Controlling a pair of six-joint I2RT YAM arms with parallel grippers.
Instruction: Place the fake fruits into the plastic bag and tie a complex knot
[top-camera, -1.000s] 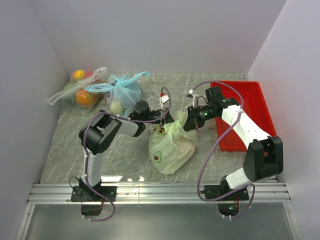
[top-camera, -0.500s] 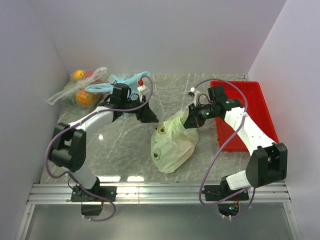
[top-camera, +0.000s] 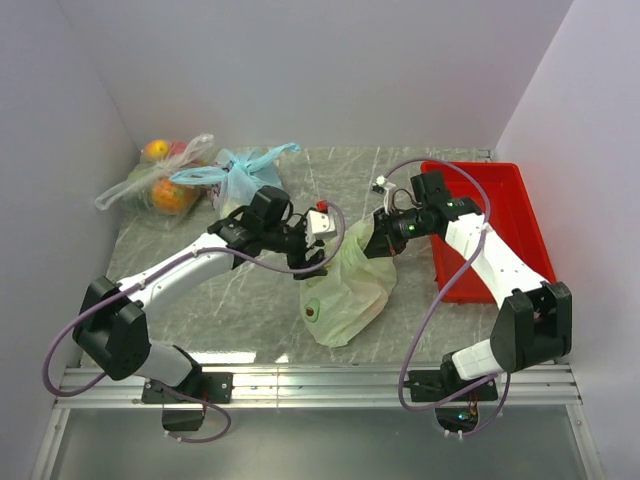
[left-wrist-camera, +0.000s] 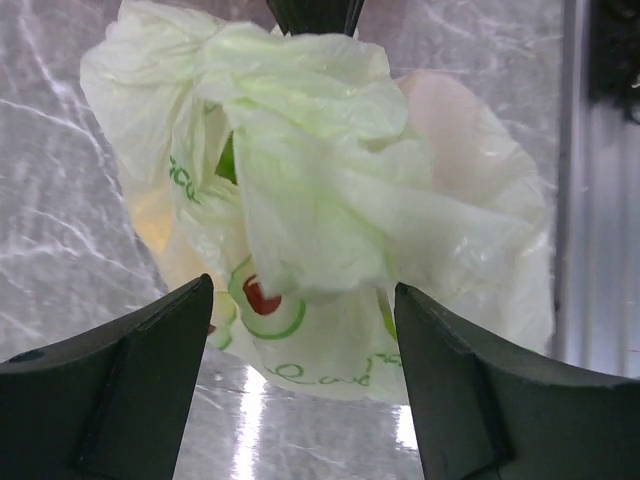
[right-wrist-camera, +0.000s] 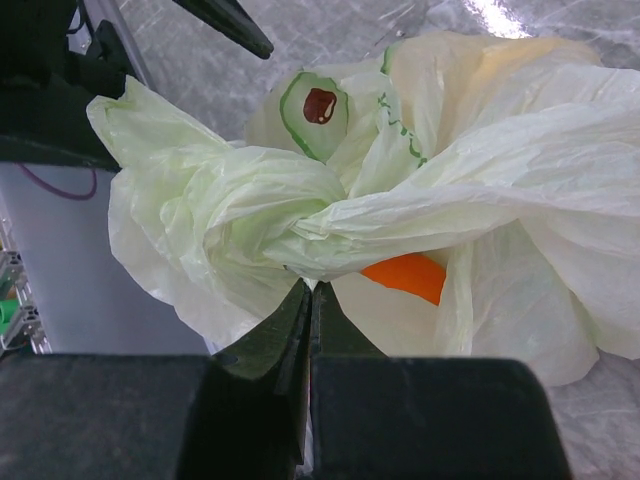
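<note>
Left gripper (left-wrist-camera: 300, 385): my fingers stand wide apart, empty, facing the bag (top-camera: 345, 285) at its upper left shoulder and just short of the plastic. In the top view it sits at (top-camera: 312, 262).
Bag position: mid-tabletop (top-camera: 260, 310), between my two arms, well apart from the red tray (top-camera: 520, 200) on the right.
Bag contents: fruits are inside; an orange one (right-wrist-camera: 405, 275) shows through the film in the right wrist view. I cannot count the rest.
Bag axis: long axis runs from the near-left bulge up to the far-right neck, where the gathered plastic points toward my right arm.
Right gripper (right-wrist-camera: 308, 300): pressed together on a twisted rope of the bag's neck, with no gap visible between the fingers. In the top view it is at (top-camera: 378, 243).
Step in hand: judged to be the knotting stage; loading looks done, and a twist or first wrap already shows at the neck.
Next move: I judge the left gripper must take a free flap or handle opposite my right hold, then pull against it.
Risk: thin film may tear or slip if pulled hard.
</note>
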